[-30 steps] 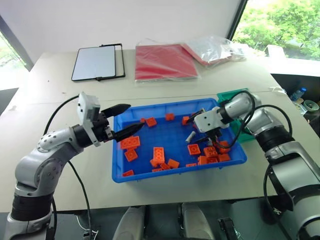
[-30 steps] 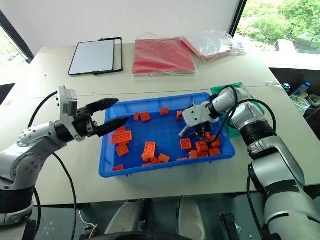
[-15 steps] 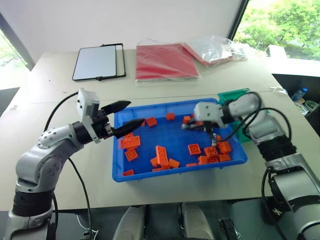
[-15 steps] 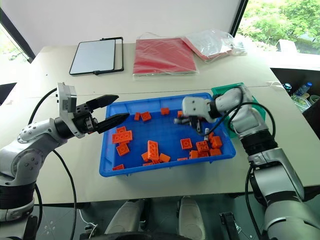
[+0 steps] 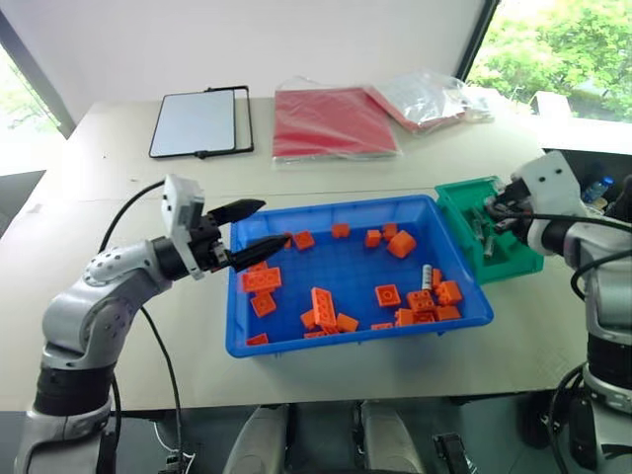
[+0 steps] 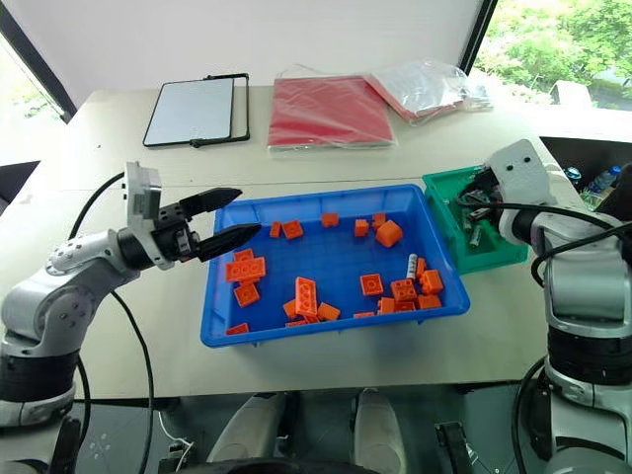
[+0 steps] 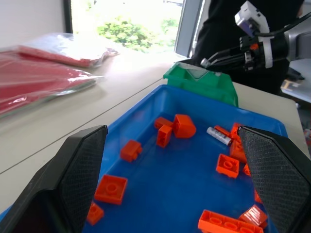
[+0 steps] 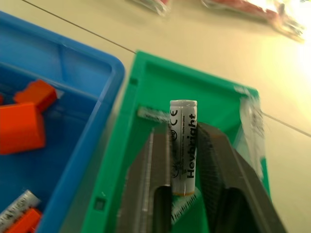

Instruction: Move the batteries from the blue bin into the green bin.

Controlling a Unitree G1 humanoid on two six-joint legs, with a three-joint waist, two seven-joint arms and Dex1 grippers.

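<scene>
Right gripper has swung out of the blue bin and now hangs over the green bin, its fingers clamped on a battery.

On the tabletop, the blue bin sits near the front edge, with the green bin touching its right end. Orange bricks lie scattered across the blue bin, most toward its front right corner, where one more battery rests among them. What looks like further batteries lie in the green bin, though they are small and hard to make out. Left gripper hovers over the blue bin's left rim, fingers spread apart and holding nothing.
</scene>
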